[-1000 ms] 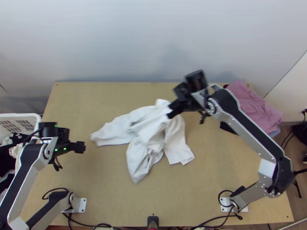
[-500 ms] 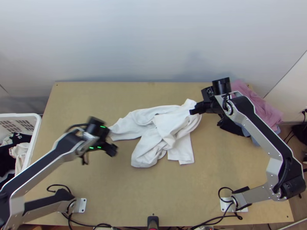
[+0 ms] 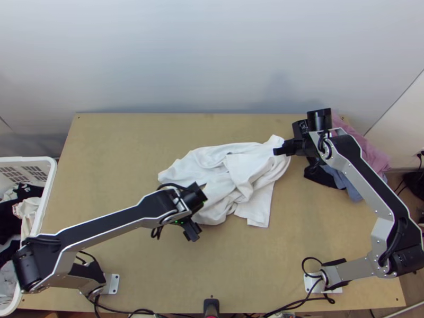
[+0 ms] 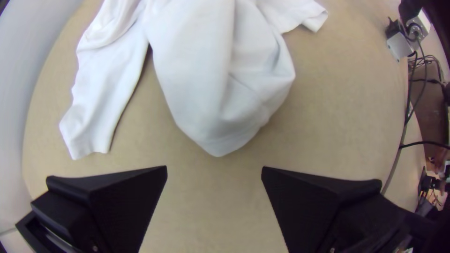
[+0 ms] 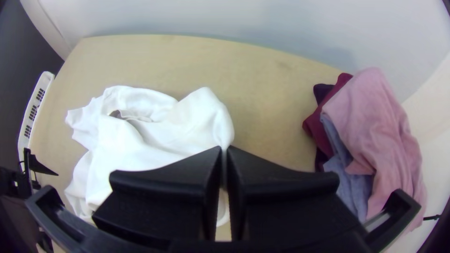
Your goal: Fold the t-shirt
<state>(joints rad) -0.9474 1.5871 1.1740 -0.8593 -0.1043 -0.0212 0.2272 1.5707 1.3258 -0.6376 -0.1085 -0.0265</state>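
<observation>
Sorting-out step, by my reading: the folding proper looks not begun, the shirt (image 3: 249,164) being bunched and creased on the desk (image 3: 116,138), between the right jaws and the left, most of it beyond the left ones. Right gripper (image 5: 225,149): jaws closed on a pinch of white cloth at the shirt's edge, a raised ridge leading into them; which part of the garment that is, cannot tell. Left gripper (image 4: 214,171): jaws wide apart, nothing between them but bare desk, held over the near side of the shirt. Just ahead of these left jaws a rounded lobe (image 4: 218,126) of cloth comes to a blunt tip; off to one side of it a narrow flap (image 4: 93,112), perhaps a sleeve. Well out from the right jaws, a small dark opening (image 5: 116,114) in the folds, collar or hem uncertain. Pink cloth (image 5: 384,126) and blue cloth (image 5: 349,180) lie heaped near the right jaws, on the side away from the shirt; a basket (image 3: 51,180) of clothes well away past the left jaws. Next move, as I judge it: left jaws forward and down onto the lobe or another loose edge, close on one layer if possible, then both arms draw apart to pull the shirt flat. Risk: catching a double thickness and setting the crumple in
</observation>
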